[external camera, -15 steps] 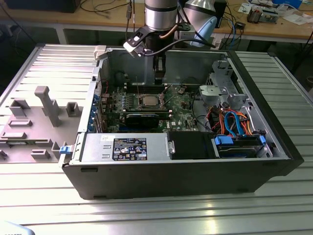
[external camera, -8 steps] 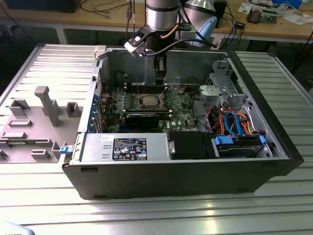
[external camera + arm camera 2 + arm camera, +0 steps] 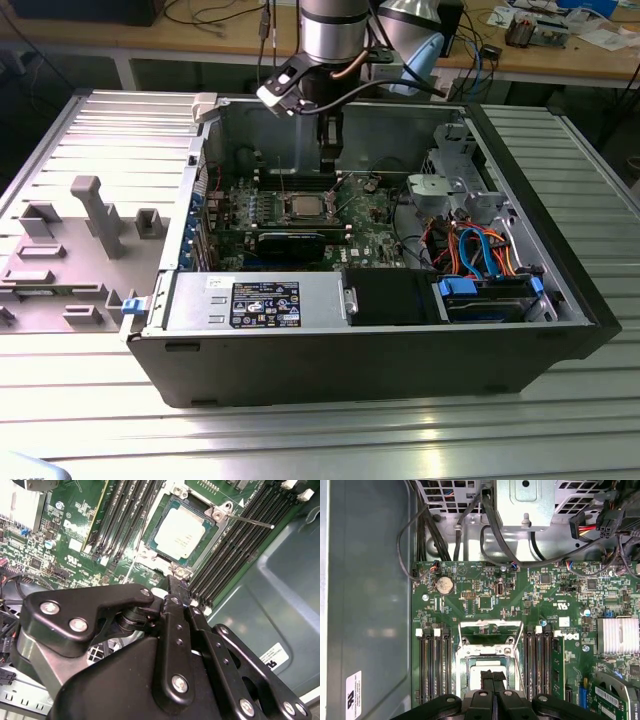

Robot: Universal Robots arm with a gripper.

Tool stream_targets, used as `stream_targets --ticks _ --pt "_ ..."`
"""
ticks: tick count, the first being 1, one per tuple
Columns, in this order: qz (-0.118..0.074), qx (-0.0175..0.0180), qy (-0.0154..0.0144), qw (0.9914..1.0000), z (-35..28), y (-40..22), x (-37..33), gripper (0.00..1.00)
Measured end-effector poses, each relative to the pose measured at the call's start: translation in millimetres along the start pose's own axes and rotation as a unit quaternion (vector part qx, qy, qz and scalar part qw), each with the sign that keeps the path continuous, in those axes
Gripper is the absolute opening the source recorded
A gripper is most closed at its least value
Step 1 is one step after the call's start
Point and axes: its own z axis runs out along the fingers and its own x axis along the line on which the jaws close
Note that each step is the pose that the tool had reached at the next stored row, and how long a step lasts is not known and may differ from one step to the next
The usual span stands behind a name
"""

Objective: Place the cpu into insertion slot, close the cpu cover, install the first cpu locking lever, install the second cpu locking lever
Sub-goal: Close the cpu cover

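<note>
— Where was the chip at that moment?

— The chip [image 3: 184, 531] lay flat in the socket [image 3: 159, 551] on the green board [image 3: 485, 592], silver top up. The cover [image 3: 490, 624] stood tipped up beyond it, not shut over it. A thin lever [image 3: 250, 523] stuck out free across the memory slots [image 3: 230, 550].

— And the gripper?

— The gripper [image 3: 493, 676] hung over the near edge of the chip, its two fingers pressed together with nothing between them. Whether the tips touched the chip could not be told.

— What looked risky, then?

— Mostly the narrow tip being so close to an uncovered chip. If the chip sat even slightly askew, a push from above would likely have driven it crooked into the socket and bent the fine contacts beneath. A sideways nudge could have slid it off its seat.

— Anything else?

— The cover was thin and hinged. A push from tips placed off its centre could probably have glanced off its edge and struck the memory slots. The free lever could also have snagged the fingers.
</note>
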Motion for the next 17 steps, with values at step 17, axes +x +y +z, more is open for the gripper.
stream_targets --ticks 17 --pt "0.000 0.0000 0.0000 1.00000 0.2 5.2 0.0 0.11"
